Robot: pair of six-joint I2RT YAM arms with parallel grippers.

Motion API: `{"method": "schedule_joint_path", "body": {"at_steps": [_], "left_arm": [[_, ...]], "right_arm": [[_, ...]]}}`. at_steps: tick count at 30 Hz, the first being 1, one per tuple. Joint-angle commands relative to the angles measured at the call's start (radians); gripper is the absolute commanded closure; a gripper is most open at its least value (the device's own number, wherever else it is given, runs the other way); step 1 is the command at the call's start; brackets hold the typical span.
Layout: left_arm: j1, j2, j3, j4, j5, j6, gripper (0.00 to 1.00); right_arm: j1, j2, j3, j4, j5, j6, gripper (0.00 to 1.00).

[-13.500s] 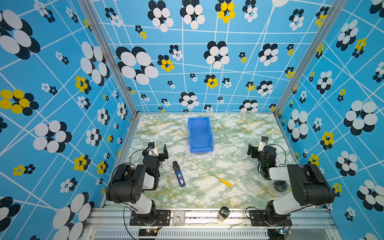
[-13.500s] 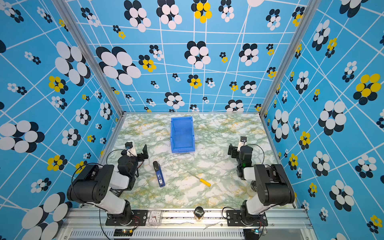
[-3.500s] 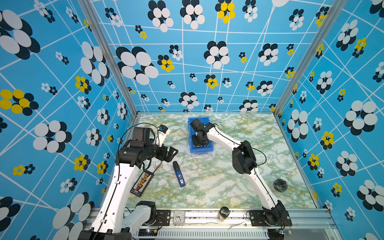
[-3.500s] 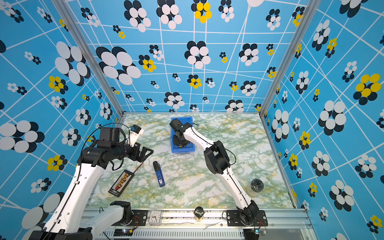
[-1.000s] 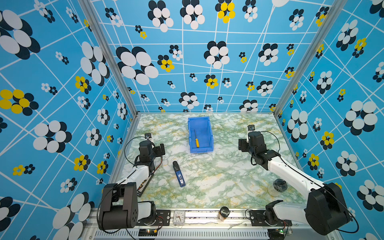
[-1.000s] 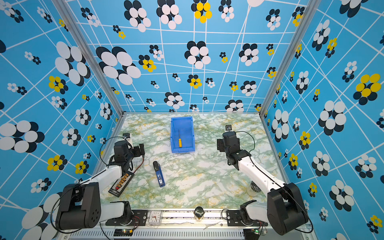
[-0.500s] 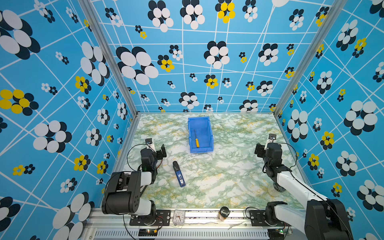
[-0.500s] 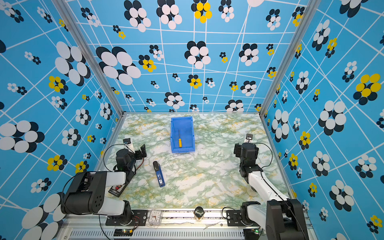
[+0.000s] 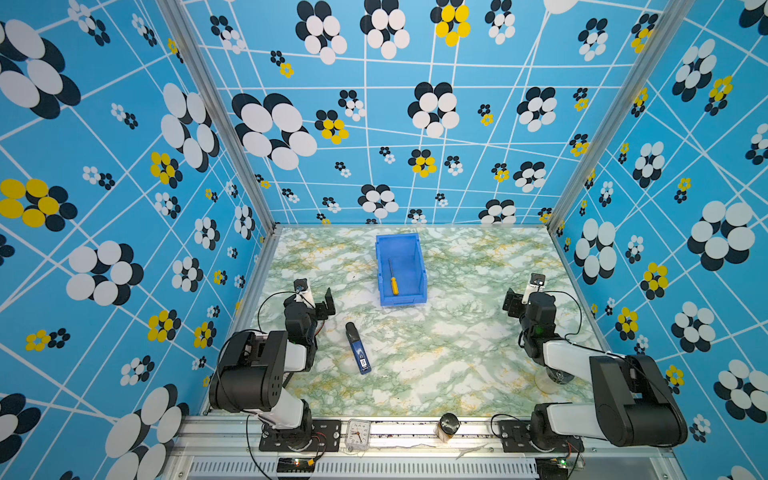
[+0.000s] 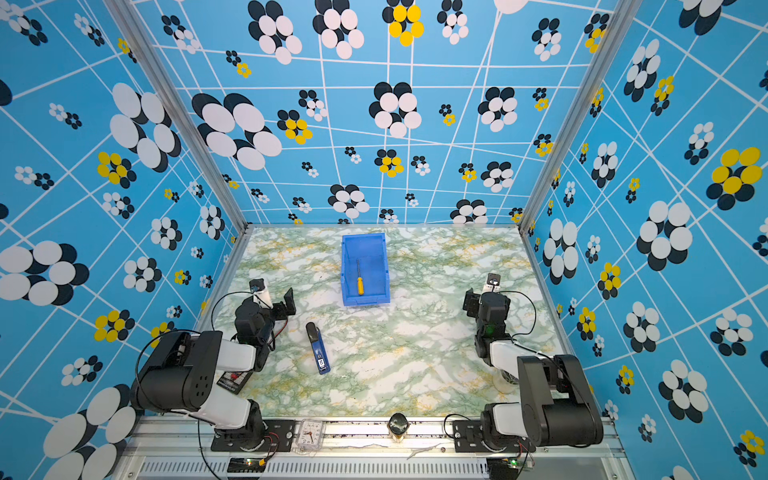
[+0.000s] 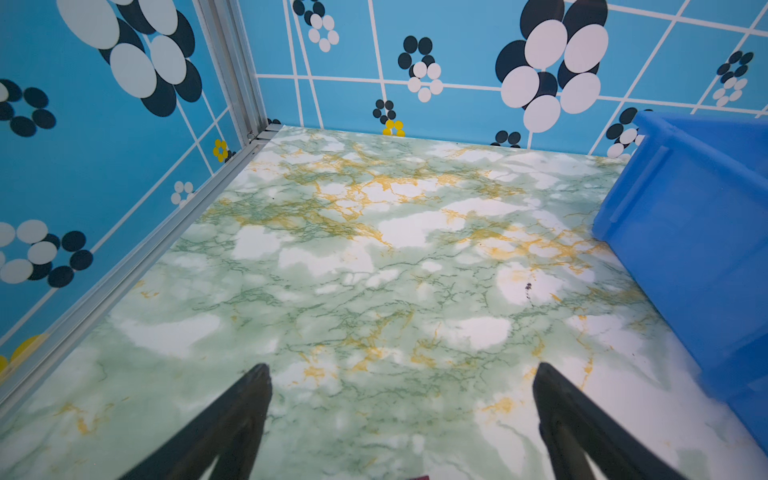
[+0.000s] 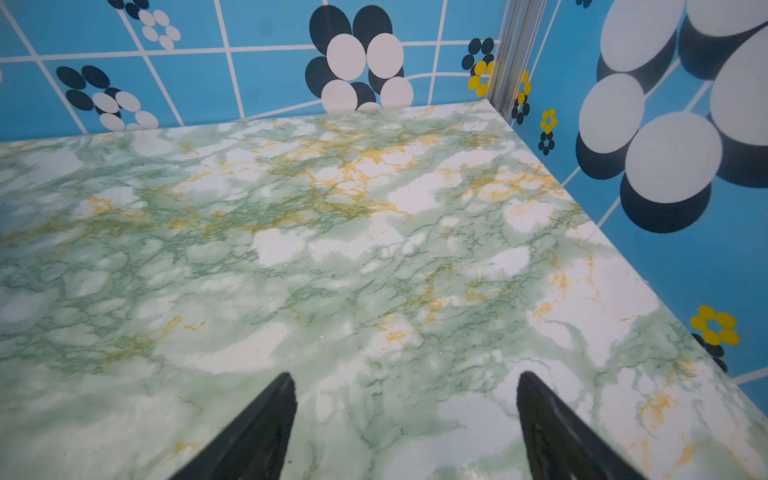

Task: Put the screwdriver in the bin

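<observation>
The bin [image 9: 419, 266] holds only the screwdriver [image 9: 392, 278], lying flat on its floor. Its long axis runs front to back, handle nearest me. My left gripper [image 11: 401, 374] and right gripper [image 12: 405, 384] are both spread, empty.

Screwdriver [image 9: 393, 282] now in bin [image 9: 420, 266]; both arms folded back, end effectors empty.

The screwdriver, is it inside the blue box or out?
Inside. In both top views the screwdriver lies flat on the floor of the bin.
</observation>
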Motion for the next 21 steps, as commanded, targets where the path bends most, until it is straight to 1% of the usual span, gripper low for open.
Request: {"method": "schedule_joint_path", "body": {"at_steps": [1, 3, 5, 6, 9, 21], "left_arm": [[-0.007, 0.007, -0.005, 0.03, 0.009, 0.017, 0.01], [-0.007, 0.008, -0.005, 0.03, 0.012, 0.017, 0.01], [-0.007, 0.007, -0.006, 0.03, 0.012, 0.017, 0.01], [-0.007, 0.008, -0.007, 0.033, 0.003, 0.015, 0.01], [-0.006, 0.007, -0.009, 0.034, -0.034, 0.002, 0.01], [-0.005, 0.007, -0.016, 0.048, -0.037, 0.0, 0.01]], "right_arm": [[-0.013, 0.105, 0.001, 0.166, -0.017, 0.005, 0.14], [-0.013, 0.15, -0.001, 0.231, -0.034, -0.009, 0.14], [-0.013, 0.124, 0.021, 0.14, -0.042, -0.01, 0.14], [-0.012, 0.123, 0.026, 0.131, -0.047, -0.015, 0.01], [-0.011, 0.132, 0.019, 0.16, -0.05, -0.02, 0.01], [-0.011, 0.131, 0.025, 0.144, -0.075, -0.029, 0.01]]}}
